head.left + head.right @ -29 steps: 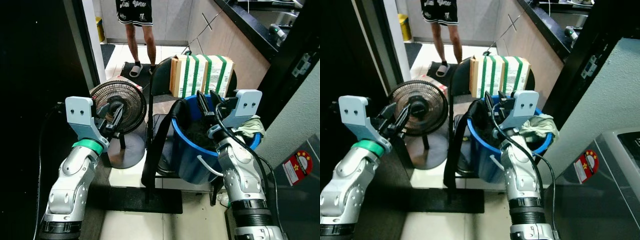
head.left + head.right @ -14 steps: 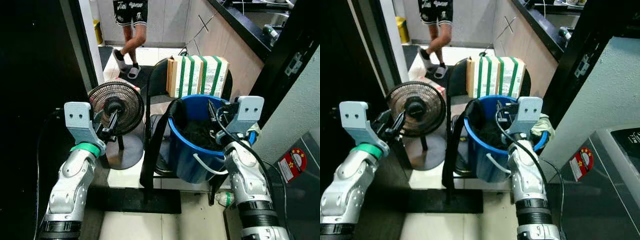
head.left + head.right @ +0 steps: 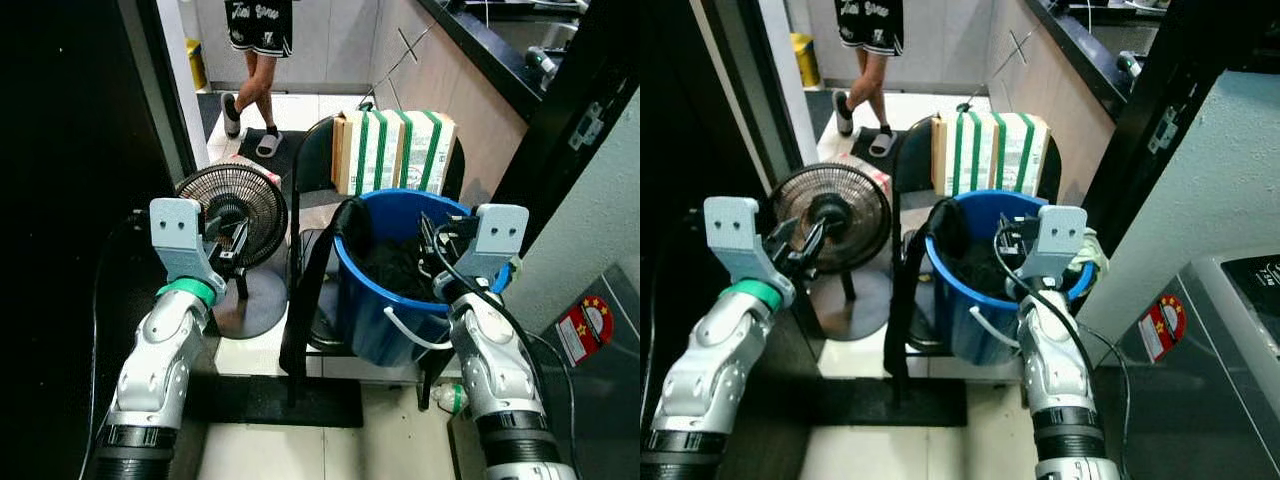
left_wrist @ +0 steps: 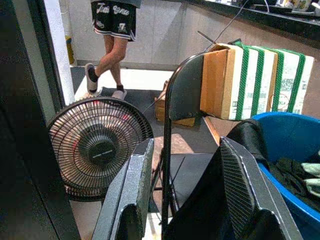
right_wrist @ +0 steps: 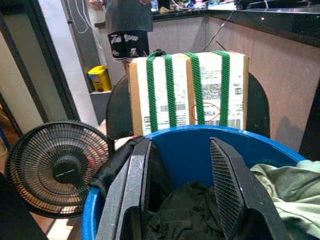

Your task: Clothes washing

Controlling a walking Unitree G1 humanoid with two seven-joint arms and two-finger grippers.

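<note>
The left gripper [image 3: 232, 246] is hovering with its 2 fingers apart in front of a fan [image 3: 232, 203] standing on the floor. To its right, a blue bucket [image 3: 372, 300] is sitting on a black chair [image 3: 322, 150], holding dark clothes [image 3: 395, 265]. The right gripper [image 3: 436, 232] is hanging over the bucket's right rim, fingers spread, gripping nothing, while a person [image 3: 258, 40] is standing at the back.

1 blue bucket [image 3: 372, 305] w/ dark clothes [image 3: 395, 268] inside, plus 1 pale green garment [image 5: 282, 190] at its right rim. 1 black folding chair [image 3: 318, 170]. 1 floor fan [image 3: 234, 206], left. 1 cardboard box w/ green straps [image 3: 393, 150], far side. 1 person [image 3: 258, 40] standing far back. 2 grippers: left gripper [image 3: 232, 243], right gripper [image 3: 435, 230], each w/ 2 black fingers, spread apart.
</note>
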